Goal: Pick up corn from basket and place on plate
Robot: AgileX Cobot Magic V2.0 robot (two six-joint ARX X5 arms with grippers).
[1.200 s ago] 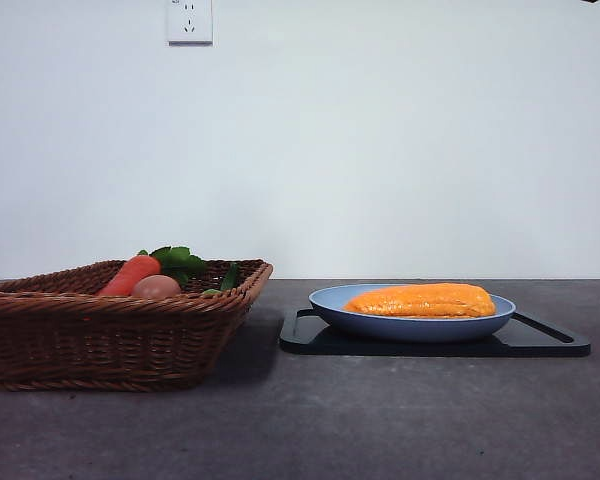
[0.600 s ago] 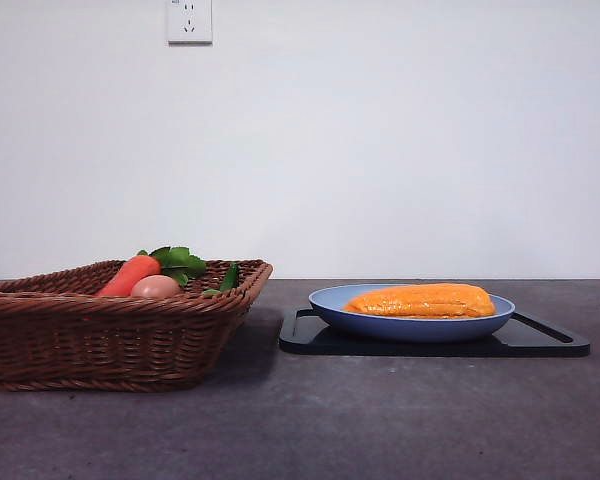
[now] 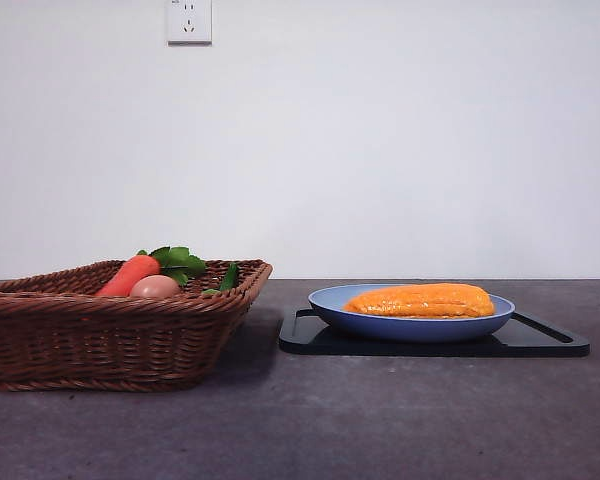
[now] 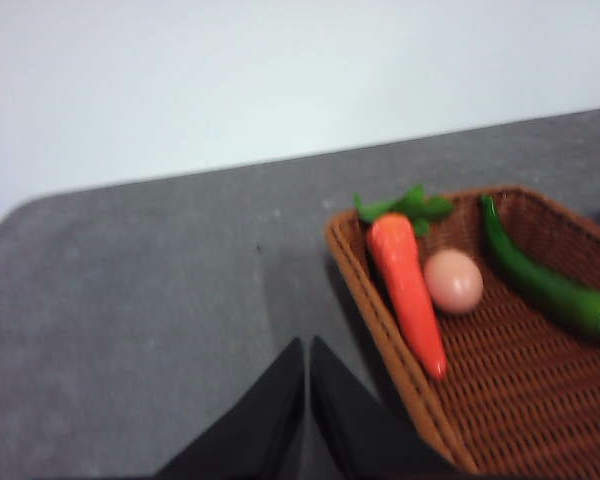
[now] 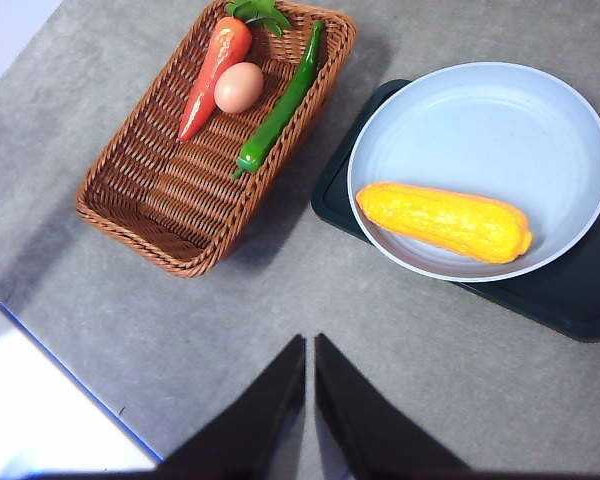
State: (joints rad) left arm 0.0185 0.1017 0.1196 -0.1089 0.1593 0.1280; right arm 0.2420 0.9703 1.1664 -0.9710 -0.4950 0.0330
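Nearest to me, my right end effector point(image 5: 309, 385) hangs high above the grey worktop point(image 5: 280, 300) with its two black jaws pressed together, holding nothing. My left end effector point(image 4: 307, 385) is likewise closed and empty, poised over bare worktop just beside the outer rim of the basket point(image 4: 380, 330).

Farther out, the corn point(image 5: 443, 221) lies on its side inside the light blue plate point(image 5: 480, 120), resting toward the plate's edge nearer my right wrist camera. In the front view the corn point(image 3: 422, 300) stretches across most of the plate point(image 3: 412, 325), its top showing above the rim. The plate sits on a flat black tray point(image 3: 540, 342), which lies on the worktop near the basket but apart from it.

The brown wicker basket point(image 5: 160, 200) holds three things at its far end: a red-orange carrot point(image 5: 212, 75) with green leaves point(image 5: 258, 10), a pale tan egg point(image 5: 239, 87) touching the carrot, and a long green chili pepper point(image 5: 278, 105) lying beside the egg along one wall.

Behind everything, a white wall carries a power outlet point(image 3: 189, 20).
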